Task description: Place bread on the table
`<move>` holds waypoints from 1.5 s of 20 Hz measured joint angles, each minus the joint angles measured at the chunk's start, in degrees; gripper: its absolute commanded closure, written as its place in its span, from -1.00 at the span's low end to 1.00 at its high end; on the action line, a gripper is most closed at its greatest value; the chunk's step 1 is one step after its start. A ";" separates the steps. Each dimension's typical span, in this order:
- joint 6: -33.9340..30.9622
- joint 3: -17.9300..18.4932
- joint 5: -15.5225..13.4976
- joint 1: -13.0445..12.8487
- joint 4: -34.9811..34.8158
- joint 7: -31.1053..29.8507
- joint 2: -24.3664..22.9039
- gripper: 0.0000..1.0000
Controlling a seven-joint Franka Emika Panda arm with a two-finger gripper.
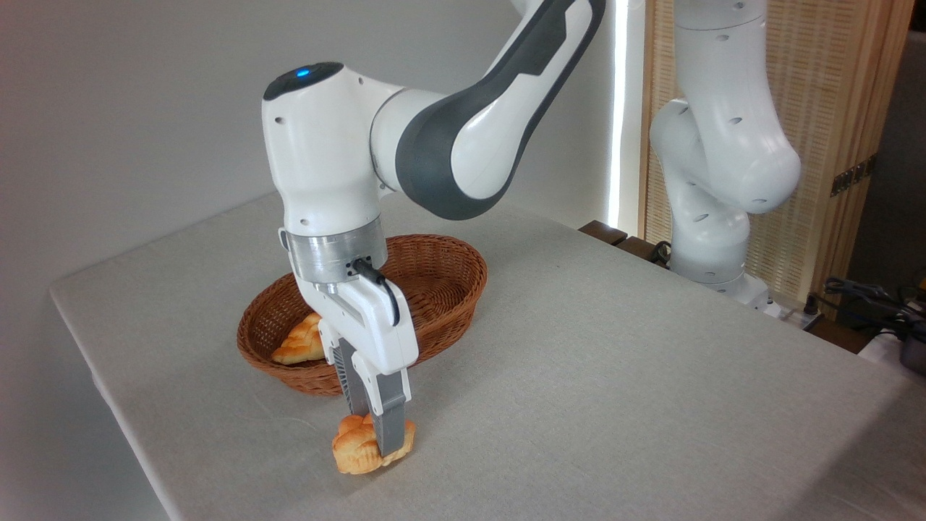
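The hand (377, 434) points straight down in front of the wicker basket (441, 289), its grey fingers (391, 420) pinching the bread (356, 450), a small orange-golden bun with a lumpy top and ridged paler sides; the bun sits low at the table (615, 376), tilted a little, and whether its underside touches the cloth or hangs just above it cannot be told; it lies outside the basket, just in front of the near rim. The basket is a brown oval, standing on the light grey cloth behind the hand; inside it, toward its left end, lies a golden braided loaf (300, 346), partly hidden by the white body of the hand; the right part of its inside is in plain view and empty.
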 measured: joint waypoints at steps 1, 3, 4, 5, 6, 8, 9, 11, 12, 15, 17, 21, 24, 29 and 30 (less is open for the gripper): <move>0.00 0.00 0.00 -0.01 0.14 0.00 0.04 -1.00; 0.00 0.01 0.00 -0.01 0.36 0.00 -0.02 -1.00; 0.00 0.01 0.00 0.00 0.39 0.00 -0.05 -1.00; 0.00 0.02 0.00 0.01 0.39 0.00 -0.07 -1.00; 0.00 0.03 0.00 0.02 0.40 0.00 -0.08 -1.00; 0.00 0.04 0.00 0.03 0.42 0.00 -0.11 -1.00; 0.00 0.06 0.00 0.03 0.47 0.00 -0.14 -1.00; 0.00 0.14 0.00 0.13 0.68 0.00 -0.23 -1.00; 0.00 0.19 0.00 0.39 0.83 -0.01 -0.33 -1.00; -0.02 0.25 0.00 1.60 0.99 -0.01 -1.14 -1.00; -0.05 0.24 0.00 1.68 0.99 -0.01 -1.57 -1.00; -0.05 0.22 0.00 1.68 0.99 -0.06 -1.68 -1.00; -1.71 0.18 -0.09 1.78 1.71 -0.33 -2.56 -1.00; -20.44 -8.53 -4.65 11.07 11.41 -0.40 -7.37 -1.00; -23.84 -11.20 -5.66 13.89 13.71 -0.42 -7.93 -1.00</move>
